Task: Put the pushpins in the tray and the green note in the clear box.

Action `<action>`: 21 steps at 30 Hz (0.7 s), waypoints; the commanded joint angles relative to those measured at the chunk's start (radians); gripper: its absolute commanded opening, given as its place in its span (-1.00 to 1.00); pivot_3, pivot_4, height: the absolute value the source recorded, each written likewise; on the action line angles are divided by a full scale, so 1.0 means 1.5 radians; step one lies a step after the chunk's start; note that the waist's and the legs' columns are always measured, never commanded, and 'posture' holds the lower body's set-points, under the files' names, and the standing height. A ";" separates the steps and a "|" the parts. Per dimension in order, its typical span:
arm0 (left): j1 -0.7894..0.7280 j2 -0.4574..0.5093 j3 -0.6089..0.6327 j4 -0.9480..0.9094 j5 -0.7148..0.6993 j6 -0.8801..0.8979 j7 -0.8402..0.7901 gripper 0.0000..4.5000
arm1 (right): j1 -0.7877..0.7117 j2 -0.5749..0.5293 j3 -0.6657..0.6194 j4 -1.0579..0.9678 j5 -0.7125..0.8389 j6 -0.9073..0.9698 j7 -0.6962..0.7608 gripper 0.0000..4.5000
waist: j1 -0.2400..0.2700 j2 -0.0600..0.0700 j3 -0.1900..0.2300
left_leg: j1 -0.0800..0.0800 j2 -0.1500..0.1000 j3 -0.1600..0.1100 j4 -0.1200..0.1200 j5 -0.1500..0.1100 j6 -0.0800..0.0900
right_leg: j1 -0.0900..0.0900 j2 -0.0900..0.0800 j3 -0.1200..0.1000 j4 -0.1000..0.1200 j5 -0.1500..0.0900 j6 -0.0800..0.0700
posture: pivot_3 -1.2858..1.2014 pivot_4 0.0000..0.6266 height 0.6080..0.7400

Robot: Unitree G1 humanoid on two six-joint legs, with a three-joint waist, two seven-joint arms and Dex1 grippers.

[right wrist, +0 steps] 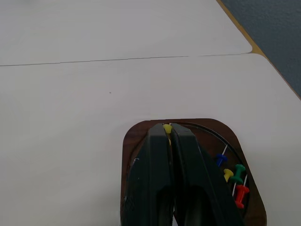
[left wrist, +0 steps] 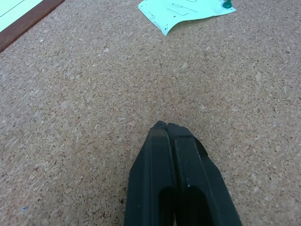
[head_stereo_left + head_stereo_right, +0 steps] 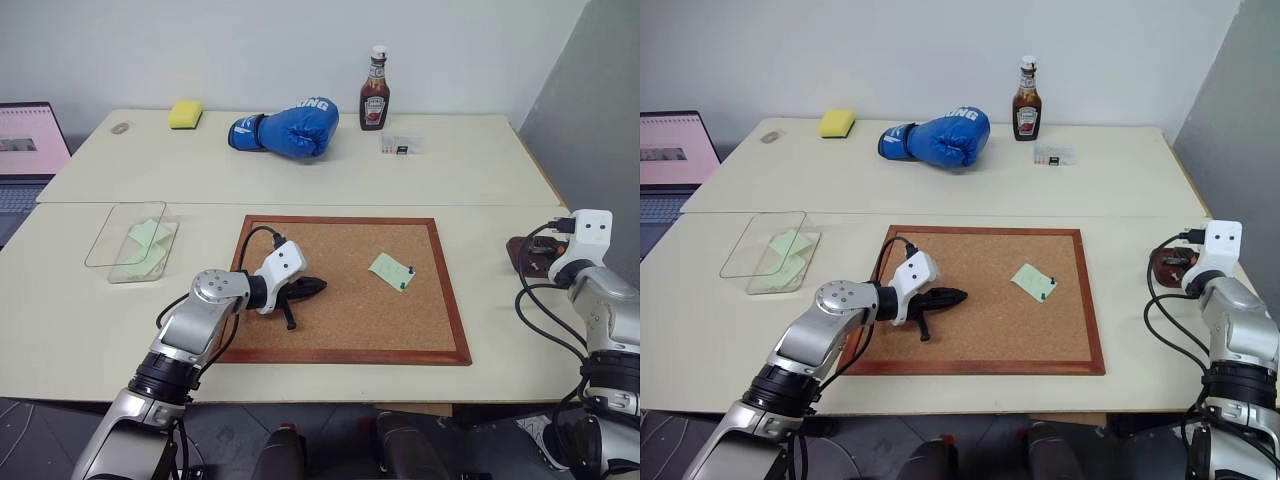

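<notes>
Far edge of surface (image 3: 420,185): yellow sponge (image 3: 185,114), blue boxing glove (image 3: 288,129) lying on its side, ketchup bottle (image 3: 375,91) upright, small clear packet (image 3: 400,145) just in front of the bottle. Wood-framed cork board (image 3: 330,320) sits flat near the front, centre. Open laptop (image 3: 25,155) off the left edge, screen lit.

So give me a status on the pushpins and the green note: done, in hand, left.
Done: blue, yellow, green and red pushpins lie in the small dark reddish-brown tray, and pale green slips sit in the clear plastic box.
In hand: the right gripper is shut on a yellow pushpin above the tray.
Left: one pale green note remains on the cork board, held by two pins. The left gripper is shut, empty.
</notes>
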 commanded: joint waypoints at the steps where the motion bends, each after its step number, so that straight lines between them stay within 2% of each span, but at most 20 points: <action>1: 0.008 0.006 -0.008 0.001 0.013 0.009 0.002 -1.00 | -0.024 -0.007 -0.010 0.046 -0.002 -0.052 -0.004 -1.00 | -0.001 0.000 0.000 | 0.000 0.000 0.000 0.000 0.000 0.000 | 0.000 0.000 0.000 0.000 0.000 0.000 | 0.03 -0.52 1.00; 3: 0.011 0.007 -0.006 -0.004 0.011 0.012 0.003 -1.00 | -0.031 -0.012 -0.006 0.071 -0.006 -0.067 -0.005 -1.00 | -0.002 0.000 0.000 | 0.000 0.000 0.000 0.000 0.000 0.000 | 0.000 0.000 0.000 0.000 0.000 0.000 | 0.03 -0.52 1.00; 4: 0.012 0.008 -0.005 -0.006 0.011 0.013 0.003 -1.00 | -0.033 -0.013 -0.005 0.077 -0.007 -0.071 -0.004 -0.89 | -0.003 0.000 0.000 | 0.000 0.000 0.000 0.000 0.000 0.000 | 0.000 0.000 0.000 0.000 0.000 0.000 | 0.03 -0.52 1.00; 5: 0.014 0.009 -0.004 -0.008 0.011 0.013 0.003 -1.00 | -0.035 -0.013 -0.004 0.082 -0.007 -0.075 -0.003 -0.89 | -0.003 0.000 0.000 | 0.000 0.000 0.000 0.000 0.000 0.000 | 0.000 0.000 0.000 0.000 0.000 0.000 | 0.03 -0.52 1.00; 6: 0.016 0.010 -0.003 -0.009 0.011 0.014 0.004 -1.00 | -0.036 -0.014 -0.003 0.084 -0.007 -0.077 -0.002 -0.78 | -0.003 0.000 0.000 | 0.000 0.000 0.000 0.000 0.000 0.000 | 0.000 0.000 0.000 0.000 0.000 0.000 | 0.03 -0.52 1.00; 7: 0.019 0.011 -0.003 -0.010 0.011 0.014 0.005 -1.00 | -0.035 -0.014 -0.002 0.084 -0.006 -0.079 -0.001 -0.75 | -0.004 0.000 0.000 | 0.000 0.000 0.000 0.000 0.000 0.000 | 0.000 0.000 0.000 0.000 0.000 0.000 | 0.03 -0.52 1.00; 17: 0.014 0.010 -0.006 -0.008 0.010 0.015 0.010 -1.00 | -0.024 -0.022 0.025 0.064 -0.025 -0.109 0.005 0.28 | -0.009 0.000 0.000 | 0.000 0.000 0.000 0.000 0.000 0.000 | 0.000 0.000 0.000 0.000 0.000 0.000 | 0.03 -0.52 1.00; 21: 0.011 0.008 -0.008 -0.004 0.011 0.014 0.009 -1.00 | -0.015 -0.025 0.026 0.040 -0.027 -0.112 0.006 0.61 | -0.009 0.000 0.000 | 0.000 0.000 0.000 0.000 0.000 0.000 | 0.000 0.000 0.000 0.000 0.000 0.000 | 0.03 -0.52 1.00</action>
